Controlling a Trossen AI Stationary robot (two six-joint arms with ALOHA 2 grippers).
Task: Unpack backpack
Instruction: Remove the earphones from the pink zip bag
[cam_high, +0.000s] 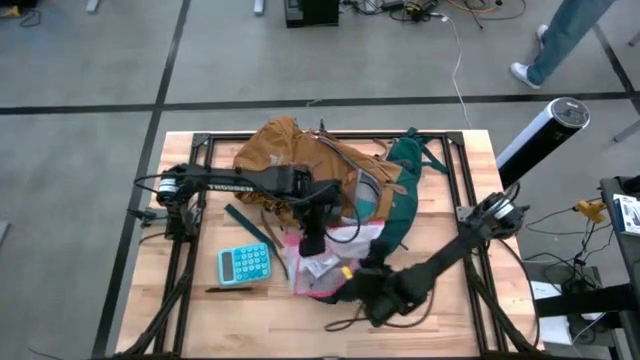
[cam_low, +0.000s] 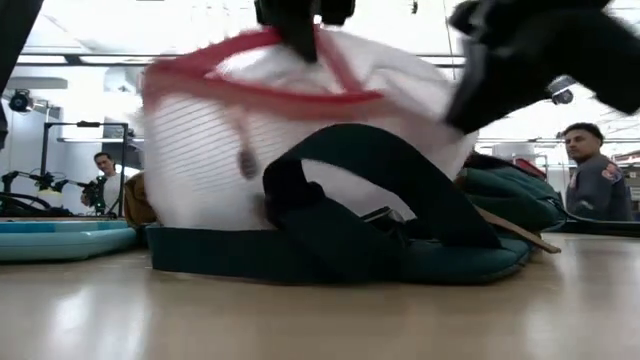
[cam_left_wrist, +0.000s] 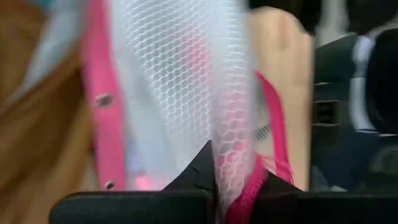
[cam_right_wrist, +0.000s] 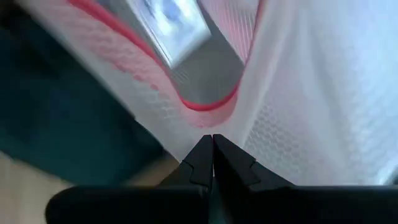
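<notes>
i find the backpack (cam_high: 330, 165) lying across the far middle of the table (cam_high: 190, 300), mustard flap to the left, dark green panel and straps trailing right and toward the near edge. the mesh pouch (cam_high: 320, 262) with the pink edge lies just in front of its opening, partly over the green strap (cam_low: 400, 190).

the left gripper (cam_high: 313, 240) comes in from the left and hangs over the pouch; its wrist view shows the fingers (cam_left_wrist: 199, 177) pressed together on a fold of white mesh and pink trim. the right gripper (cam_high: 352, 285) reaches in from the right at the pouch's near end, fingers (cam_right_wrist: 200, 163) closed on the mesh.

the relation that matters: the pouch's long axis runs from the backpack mouth toward the near edge, with both grippers on it, the left nearer the mouth. in my judgement, the pouch must be drawn toward the near edge. risk: it may snag the strap beneath. a teal calculator (cam_high: 245, 263) sits to the left.
</notes>
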